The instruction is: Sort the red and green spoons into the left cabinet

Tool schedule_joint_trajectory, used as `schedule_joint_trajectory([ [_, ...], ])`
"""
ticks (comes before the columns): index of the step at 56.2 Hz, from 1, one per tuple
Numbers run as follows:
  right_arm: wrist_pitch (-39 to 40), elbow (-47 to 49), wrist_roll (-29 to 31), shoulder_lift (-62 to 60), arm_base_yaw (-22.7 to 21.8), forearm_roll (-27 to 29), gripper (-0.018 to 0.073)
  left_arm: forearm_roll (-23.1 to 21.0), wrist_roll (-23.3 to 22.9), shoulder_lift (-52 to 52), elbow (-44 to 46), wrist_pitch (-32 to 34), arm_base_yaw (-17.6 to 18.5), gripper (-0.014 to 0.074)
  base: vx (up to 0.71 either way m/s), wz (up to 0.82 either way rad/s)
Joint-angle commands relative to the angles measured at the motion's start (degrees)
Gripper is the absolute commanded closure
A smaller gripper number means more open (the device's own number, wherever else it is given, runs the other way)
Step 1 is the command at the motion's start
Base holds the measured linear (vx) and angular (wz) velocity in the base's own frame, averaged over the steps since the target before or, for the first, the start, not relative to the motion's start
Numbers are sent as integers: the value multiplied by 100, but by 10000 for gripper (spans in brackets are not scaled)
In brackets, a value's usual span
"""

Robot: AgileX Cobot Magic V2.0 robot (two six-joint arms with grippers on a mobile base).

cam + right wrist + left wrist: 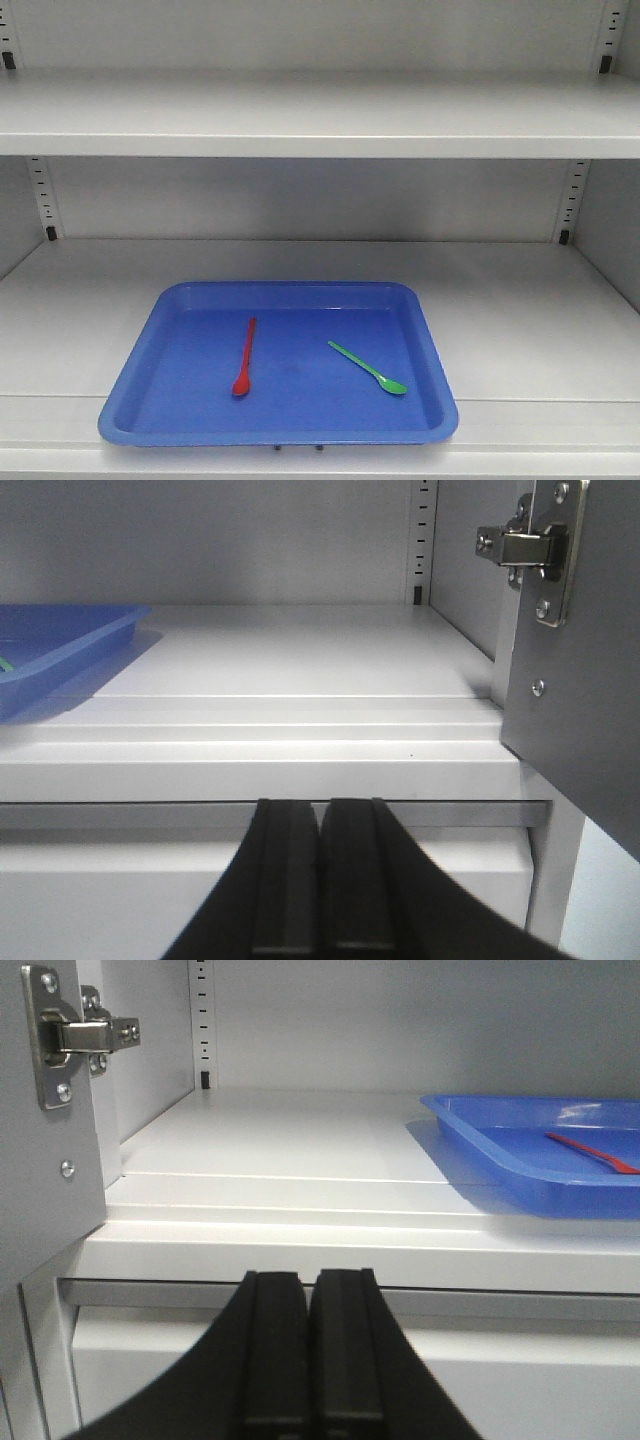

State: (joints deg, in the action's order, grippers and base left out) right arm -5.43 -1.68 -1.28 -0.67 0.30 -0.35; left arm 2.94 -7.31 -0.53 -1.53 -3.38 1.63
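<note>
Both grippers are sitting closed and empty, the left gripper (312, 1355) and right gripper (320, 880) each pointing level at the front edge of the light grey metal shelving cabinet (320, 115), fingers pressed together, below shelf height. On the shelf, the thin bright red plastic spoon (244, 358) and bright green plastic spoon (368, 368) are lying apart inside the big blue rectangular plastic tray (135, 385).

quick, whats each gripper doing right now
Left gripper: closed, holding nothing.
Right gripper: closed, holding nothing.
</note>
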Motion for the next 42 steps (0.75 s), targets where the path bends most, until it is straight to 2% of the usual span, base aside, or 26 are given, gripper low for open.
schedule_joint_trajectory([
  [1,437,-65,-25,-80,-18,-4,565,-7,-58,-118,13,474,17,604,0,0],
  [42,437,-65,-25,-80,-18,-4,565,-7,-58,-118,13,474,17,604,0,0],
])
